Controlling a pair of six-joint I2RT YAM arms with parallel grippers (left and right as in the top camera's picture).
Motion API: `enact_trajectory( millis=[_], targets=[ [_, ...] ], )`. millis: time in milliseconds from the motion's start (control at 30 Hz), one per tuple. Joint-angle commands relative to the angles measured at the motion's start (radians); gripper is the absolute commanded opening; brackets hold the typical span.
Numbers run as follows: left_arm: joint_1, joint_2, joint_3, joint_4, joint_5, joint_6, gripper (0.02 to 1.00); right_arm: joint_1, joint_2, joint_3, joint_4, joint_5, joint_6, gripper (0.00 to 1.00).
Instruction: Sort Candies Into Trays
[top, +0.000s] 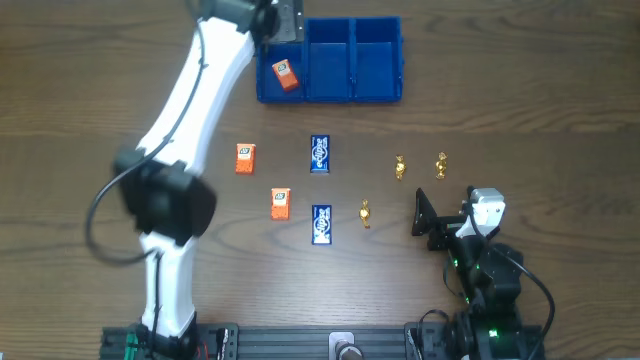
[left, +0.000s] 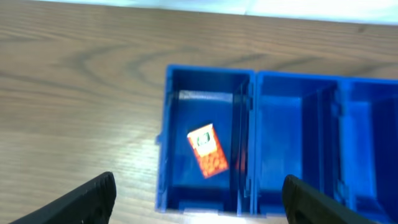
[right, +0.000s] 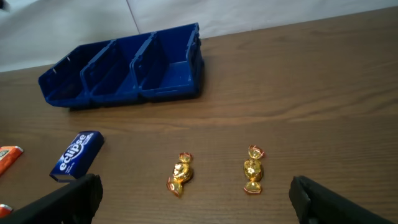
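The blue three-compartment tray (top: 330, 97) stands at the table's far side. One orange candy box (top: 285, 75) lies in its left compartment, also seen as the orange box (left: 207, 151) in the left wrist view. My left gripper (left: 199, 208) hovers open and empty above that compartment. On the table lie two more orange boxes (top: 245, 158) (top: 280, 203), two blue gum packs (top: 320, 154) (top: 321, 224) and three gold-wrapped candies (top: 400, 167) (top: 441, 165) (top: 365, 213). My right gripper (right: 193, 208) stands open near the table's front right, facing two gold candies (right: 180, 174) (right: 254, 169).
The tray's middle and right compartments (top: 377, 60) hold nothing. The left arm's white link (top: 190, 110) stretches across the table's left half. Bare wood lies on the far left and far right of the table.
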Motion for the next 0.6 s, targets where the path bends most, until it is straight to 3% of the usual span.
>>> enact_trajectory(
  millis=[33,333,600],
  targets=[
    [-0.011,-0.348,-0.330,0.069,-0.052,-0.052,0.864,0.006,-0.003,0.000,-0.008,-0.005,0.008,0.998],
    [-0.011,-0.560,-0.917,0.180,-0.050,-0.086,0.864,0.006,-0.003,0.000,-0.008,-0.005,0.008,0.998],
    [-0.010,-0.461,-1.102,0.322,-0.023,-0.085,0.855,0.006,-0.003,0.000,-0.008,-0.005,0.008,0.998]
  ],
)
